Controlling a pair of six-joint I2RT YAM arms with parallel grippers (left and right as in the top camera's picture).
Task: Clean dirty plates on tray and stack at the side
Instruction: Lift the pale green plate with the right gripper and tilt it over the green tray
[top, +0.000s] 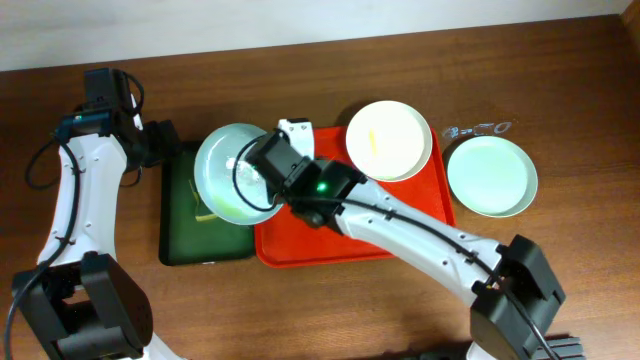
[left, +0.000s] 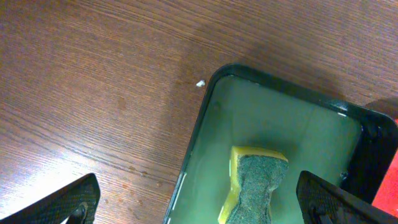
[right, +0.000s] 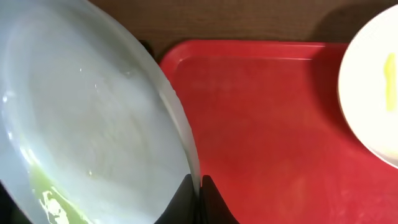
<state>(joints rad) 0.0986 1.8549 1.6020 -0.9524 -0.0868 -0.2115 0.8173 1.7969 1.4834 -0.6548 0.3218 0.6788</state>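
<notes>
Right gripper (right: 200, 190) is clamped shut on the rim of a mint plate (right: 93, 118).
Left gripper (left: 199, 202) is held wide open, empty, with a sponge (left: 255, 186) seen ahead.

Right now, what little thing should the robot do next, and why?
Probably bring the plate in the right gripper left, toward the open left gripper. The sponge lies unheld in the green tray, while the right gripper holds a mint plate with a yellowish smear.
</notes>
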